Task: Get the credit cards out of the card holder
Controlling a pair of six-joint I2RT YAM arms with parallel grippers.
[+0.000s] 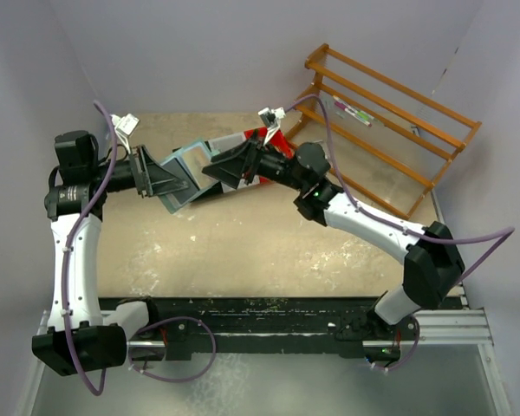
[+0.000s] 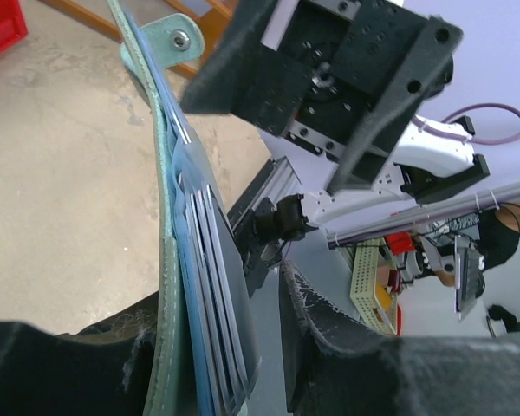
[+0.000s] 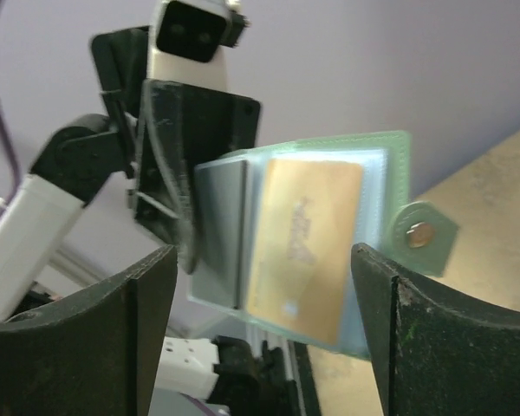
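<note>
Two grippers work above the table (image 1: 243, 251). Top view: left gripper (image 1: 169, 180) pinches the card holder (image 1: 189, 173), right gripper (image 1: 224, 170) just beside it, red bin (image 1: 276, 139) behind.
Left wrist: clear pages (image 2: 210, 286) look floppy and slick.
Right wrist: fingers (image 3: 87, 338) spread, empty. Tan credit card (image 3: 305, 247) is likely stiff and light; grip its edge near the snap tab (image 3: 420, 234).

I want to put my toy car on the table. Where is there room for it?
The big bare patch of table lies between the left arm and the right arm, from the black rail up to the card holder. The back is crowded: the red bin and wooden rack stand there.
</note>
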